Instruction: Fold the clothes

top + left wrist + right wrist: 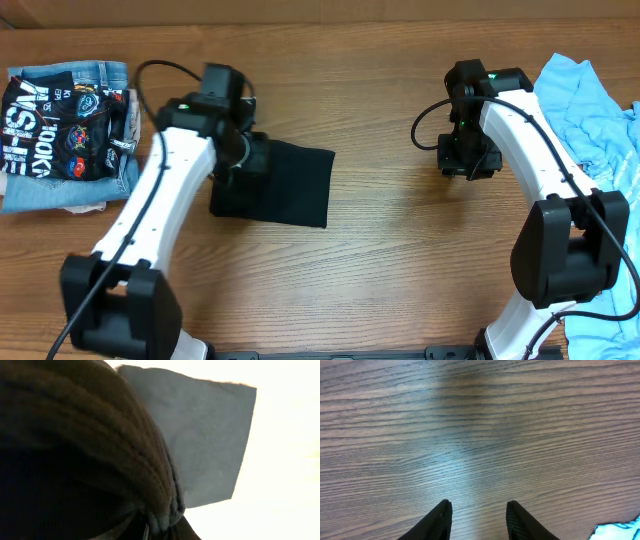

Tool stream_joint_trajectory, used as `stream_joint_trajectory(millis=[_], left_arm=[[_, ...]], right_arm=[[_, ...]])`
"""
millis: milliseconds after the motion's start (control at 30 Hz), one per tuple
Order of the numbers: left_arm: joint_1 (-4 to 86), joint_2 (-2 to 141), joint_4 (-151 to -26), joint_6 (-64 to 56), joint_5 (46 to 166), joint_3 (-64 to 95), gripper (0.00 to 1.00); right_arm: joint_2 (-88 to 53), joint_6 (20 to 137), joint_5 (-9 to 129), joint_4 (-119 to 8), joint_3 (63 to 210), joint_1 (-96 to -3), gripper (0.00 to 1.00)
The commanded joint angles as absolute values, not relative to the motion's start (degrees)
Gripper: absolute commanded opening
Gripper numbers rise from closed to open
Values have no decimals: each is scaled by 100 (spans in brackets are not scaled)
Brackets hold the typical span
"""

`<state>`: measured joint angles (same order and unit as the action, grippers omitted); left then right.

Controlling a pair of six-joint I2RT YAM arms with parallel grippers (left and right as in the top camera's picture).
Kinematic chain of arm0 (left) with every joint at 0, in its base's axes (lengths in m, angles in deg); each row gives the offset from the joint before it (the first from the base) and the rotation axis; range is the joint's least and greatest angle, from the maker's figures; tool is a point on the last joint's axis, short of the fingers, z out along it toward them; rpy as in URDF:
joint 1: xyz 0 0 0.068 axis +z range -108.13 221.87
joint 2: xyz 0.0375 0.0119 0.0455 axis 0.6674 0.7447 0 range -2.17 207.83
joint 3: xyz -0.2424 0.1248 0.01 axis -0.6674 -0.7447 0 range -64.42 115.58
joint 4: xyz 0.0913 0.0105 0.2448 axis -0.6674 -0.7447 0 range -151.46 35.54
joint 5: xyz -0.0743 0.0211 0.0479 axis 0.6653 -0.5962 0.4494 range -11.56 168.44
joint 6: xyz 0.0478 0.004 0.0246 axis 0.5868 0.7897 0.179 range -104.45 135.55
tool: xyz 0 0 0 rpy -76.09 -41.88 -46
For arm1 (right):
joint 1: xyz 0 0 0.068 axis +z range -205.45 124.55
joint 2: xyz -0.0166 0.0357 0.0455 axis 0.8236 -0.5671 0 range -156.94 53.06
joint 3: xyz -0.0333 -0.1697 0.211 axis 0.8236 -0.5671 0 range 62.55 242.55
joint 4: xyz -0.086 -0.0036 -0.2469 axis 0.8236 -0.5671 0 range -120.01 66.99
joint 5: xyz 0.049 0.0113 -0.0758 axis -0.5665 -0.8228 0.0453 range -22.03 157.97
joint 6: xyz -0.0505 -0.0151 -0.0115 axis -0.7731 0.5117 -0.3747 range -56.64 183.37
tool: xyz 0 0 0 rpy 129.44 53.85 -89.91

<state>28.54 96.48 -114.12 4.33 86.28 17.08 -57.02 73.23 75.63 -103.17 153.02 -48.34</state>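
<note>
- While the left gripper (238, 150) is clamped on the folded black T-shirt (290, 185), fabric fills its camera.
- The right gripper (477, 515) hangs parted and empty above the table (480, 435).

Left pincer (243, 158) closed, right pincer (476, 520) parted.
</note>
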Motion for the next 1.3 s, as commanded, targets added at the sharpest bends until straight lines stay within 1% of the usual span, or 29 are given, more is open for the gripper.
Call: stream_joint_trajectory(millis=[0,233,500,533,633,733,800,833,933,1067,1200,1233,1267], left_arm=[[2594,9928,-11366,308,8529,1823,10],[2194,10496,-11176,251,8556,1823,10],[1947,10573,-10749,114,8888,1823,12],[1926,10573,-10721,109,8925,1823,13],[1864,10573,-10662,114,9203,1823,31],[1816,10573,-10540,293,9937,1823,40],[1812,10570,-10491,828,10505,1828,41],[1823,10564,-10516,1034,10564,1843,42],[1954,10535,-10526,1143,10483,1891,42],[2345,10409,-10522,1241,10466,2084,43],[2813,10302,-10485,1233,9954,2444,44],[2900,10302,-10439,1202,9758,2516,46],[2975,10304,-10330,1163,9618,2534,50]], right_arm=[[-5558,7367,7517,-10313,15423,-4855,40],[-5558,7367,7519,-10333,15423,-4855,40],[-5558,7367,7519,-10331,15423,-4855,39],[-5558,7367,7519,-10331,15423,-4855,39],[-5558,7367,7519,-10331,15423,-4855,40],[-5558,7369,7519,-10328,15423,-4855,40],[-5558,7369,7519,-10326,15423,-4855,40],[-5558,7367,7519,-10328,15423,-4855,40],[-5558,7367,7519,-10331,15423,-4855,40],[-5558,7367,7519,-10326,15423,-4855,40],[-5558,7234,7252,-10326,15423,-4855,40],[-5558,7026,6933,-10309,15423,-4840,40],[-5558,6799,6542,-10289,15423,-4836,40]])
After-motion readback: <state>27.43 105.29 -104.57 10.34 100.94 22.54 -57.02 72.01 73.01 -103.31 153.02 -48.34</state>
